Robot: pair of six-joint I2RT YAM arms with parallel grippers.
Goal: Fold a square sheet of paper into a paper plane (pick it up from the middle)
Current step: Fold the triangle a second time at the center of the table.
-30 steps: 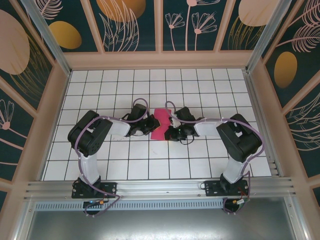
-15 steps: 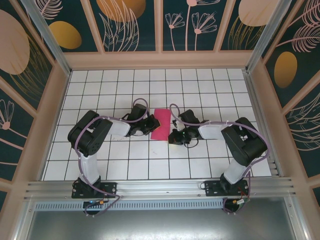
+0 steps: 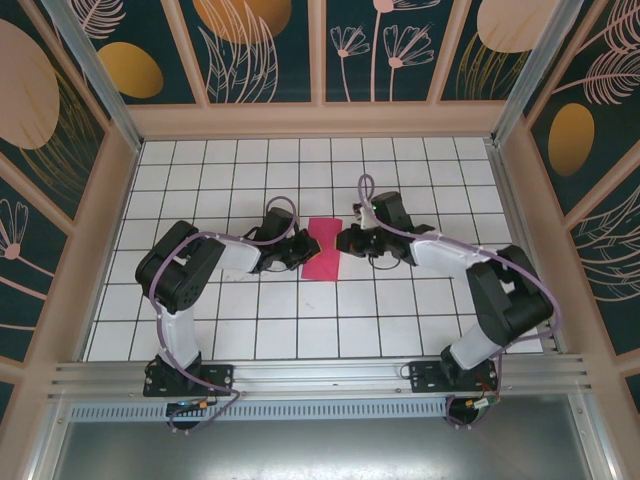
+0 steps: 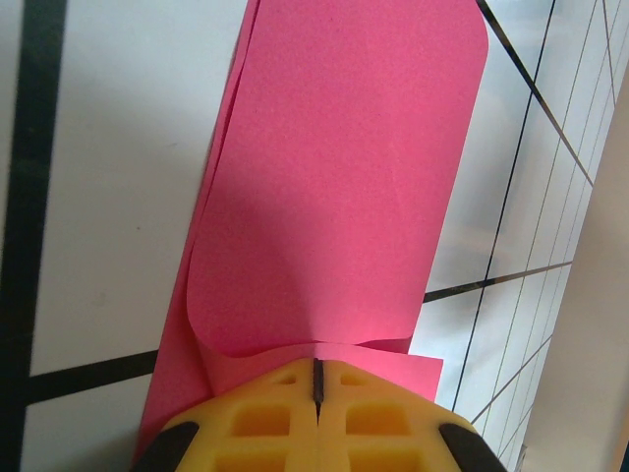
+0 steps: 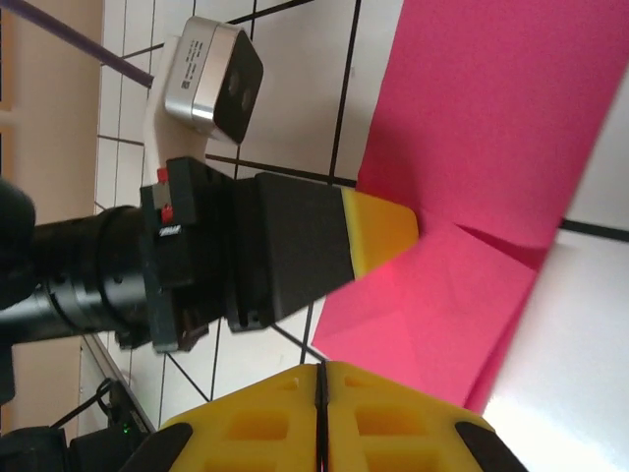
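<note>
The square sheet of paper (image 3: 322, 250) lies on the white gridded table, folded over into a narrow magenta-pink strip. In the left wrist view the paper (image 4: 334, 197) has a top layer that curls up loosely near my fingers. My left gripper (image 3: 303, 250) is shut, its yellow tips (image 4: 317, 374) resting on the strip's left edge. The right wrist view shows that left fingertip (image 5: 381, 231) pressing on the paper (image 5: 491, 147). My right gripper (image 3: 343, 241) is shut with nothing in it, its tip (image 5: 319, 372) just off the paper's right edge.
Both arms reach in low from either side and meet at the table's middle (image 3: 320, 310). The left arm's wrist camera (image 5: 211, 74) sits close in front of the right gripper. Wooden walls (image 3: 320, 120) ring the table, and a metal rail (image 3: 320, 375) runs along the near edge.
My right gripper has pulled off the paper's near right corner and swung toward the far right side. The lifted flap has dropped flatter. The left gripper has stayed put.
</note>
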